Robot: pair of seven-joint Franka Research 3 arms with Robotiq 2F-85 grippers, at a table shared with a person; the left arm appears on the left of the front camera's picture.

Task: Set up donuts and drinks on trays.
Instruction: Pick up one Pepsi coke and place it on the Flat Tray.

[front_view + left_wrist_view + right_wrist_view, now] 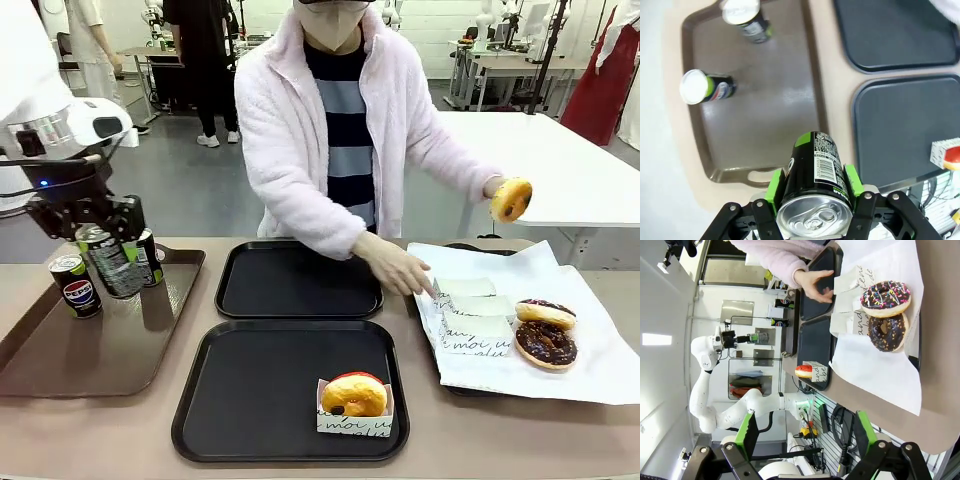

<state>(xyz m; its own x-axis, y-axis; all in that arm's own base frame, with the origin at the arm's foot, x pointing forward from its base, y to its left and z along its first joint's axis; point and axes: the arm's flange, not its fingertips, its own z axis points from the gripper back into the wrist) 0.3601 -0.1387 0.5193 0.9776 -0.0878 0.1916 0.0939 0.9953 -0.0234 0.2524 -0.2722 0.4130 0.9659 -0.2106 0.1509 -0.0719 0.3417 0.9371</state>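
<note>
— Starting with the biggest things?

— Seeing a smooth tan table (430, 440) and, leaning over its far edge, a person (290, 130) in a fluffy pale jacket.

— Moving on to trays?

— Counting two matte black rectangles with rounded corners and raised rims in the middle: a far tray (298, 283) and, just in front of it, a near tray (250, 390). Spotting a glossy brown tray (70, 365) with a cut-out handle at the left. Spotting at the right another tray under creased white paper (600, 375).

— Checking the claws?

— Finding the left gripper (812, 182) poised over the brown tray, green pads clamping a slim dark can (815, 155) by its sides, with the silver top and pull tab facing the wrist camera. Finding the right gripper (806, 432) gaping wide, gripping nothing, looking in from the paper's side of the table.

— And hands?

— Watching one hand (400, 270) pressing on flat white paper sleeves (470, 322) printed with dark script. Watching the other hand (496, 187) lifting a golden glazed ring donut (512, 200) in the air.

— Getting down to the small stuff?

— Noting a sleeved donut (354, 396), shiny and golden, sitting in the near tray's near right corner. Noting two chocolate-iced donuts (545, 343) lying on the paper, one leaning on top of the other, sprinkles dotting the icing. Noting a Pepsi can (77, 285) standing upright on the brown tray, and another can (150, 255) half hidden behind the gripped one.
</note>
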